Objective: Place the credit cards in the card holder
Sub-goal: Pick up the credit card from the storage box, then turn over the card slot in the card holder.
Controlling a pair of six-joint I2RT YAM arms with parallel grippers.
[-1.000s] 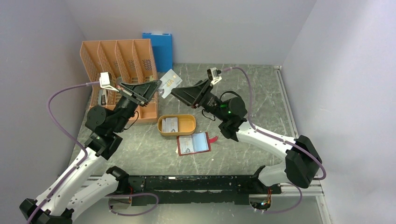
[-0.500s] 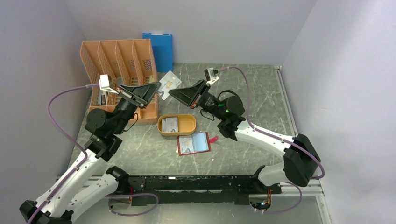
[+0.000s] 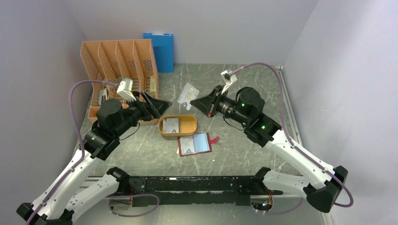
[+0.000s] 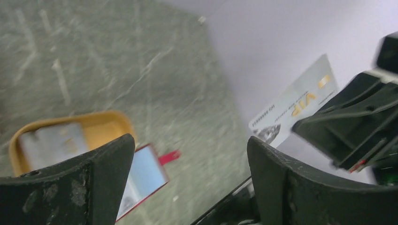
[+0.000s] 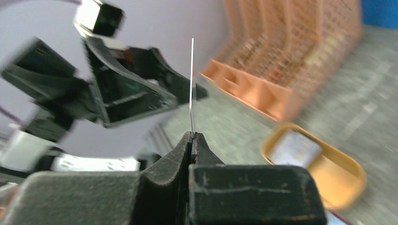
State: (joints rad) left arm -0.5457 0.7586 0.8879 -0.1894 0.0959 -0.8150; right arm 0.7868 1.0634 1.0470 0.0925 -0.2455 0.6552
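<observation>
pale card [image 3: 187,95] pinched by its edge in your right gripper [image 3: 197,101], jaws fully closed, up off the table [image 3: 263,93]; left gripper [image 3: 158,106] gapes wide, empty. card holder [image 3: 195,144] lies open beside the orange tray [image 3: 177,135]. thin grip: 1 quick swing and it pivots or drops.

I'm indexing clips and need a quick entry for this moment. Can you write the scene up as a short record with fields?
right gripper: shut on VIP credit card, held in the air
left gripper: open, empty
orange oval tray: grey cards inside
card holder: lying open, on the near side of the tray
background: orange file rack, blue folder
</observation>
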